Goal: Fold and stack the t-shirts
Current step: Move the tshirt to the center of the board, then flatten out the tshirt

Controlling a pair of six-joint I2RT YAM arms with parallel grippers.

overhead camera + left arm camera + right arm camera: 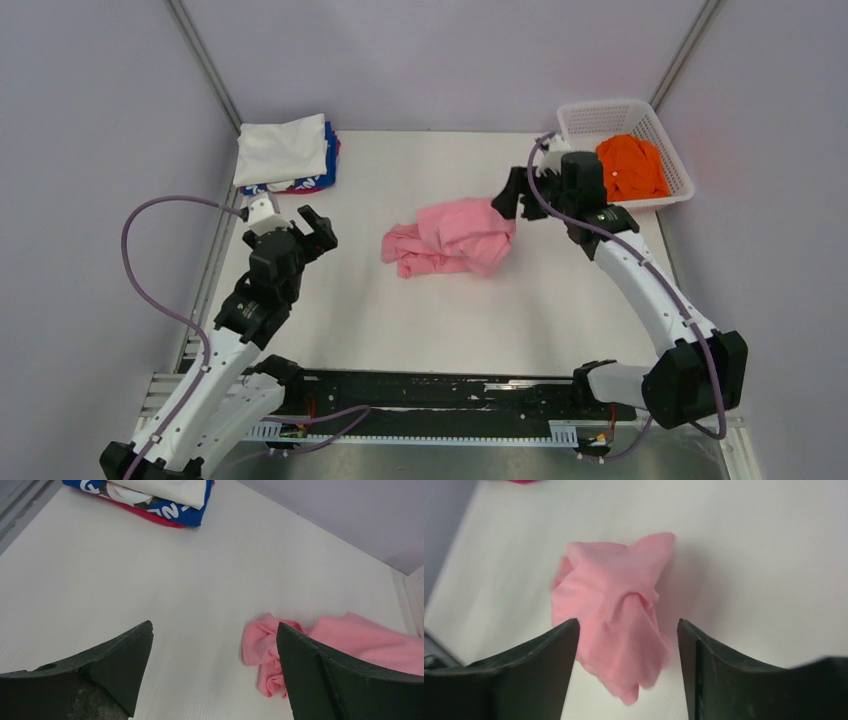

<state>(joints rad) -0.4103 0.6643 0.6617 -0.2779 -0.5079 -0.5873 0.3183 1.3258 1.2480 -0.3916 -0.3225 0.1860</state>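
Nearest the overhead camera, the left arm [235, 330] and the right arm [650, 290] rise from the near edge of the white table [400, 320], the largest surface shown. Pink t-shirt [455, 237]: unfolded, crumpled in a loose heap on the table near its centre, slightly toward the right. White mesh basket [600, 110]: at the far right corner, holding a bunched orange t-shirt [630, 165]. At the far left corner, a folded white t-shirt [282, 150] lies on top of a folded blue-and-red t-shirt [331, 160], whose edges show along the right and near sides of the stack. Right gripper [627, 622]: poised at the right edge of the pink heap, between it and the basket. In the wrist view its black fingers [524, 670] are parted, with the cloth lying below and between them. A strip of bare table shows between the cloth and one finger, while contact with the other finger cannot be told. The jaws are released and clamp nothing. Left gripper [214, 627]: over bare table, left of the pink t-shirt and nearer than the stack, apart from both, with its jaws spread wide and empty. Purple cable [135, 270]: loops out beside the left arm.
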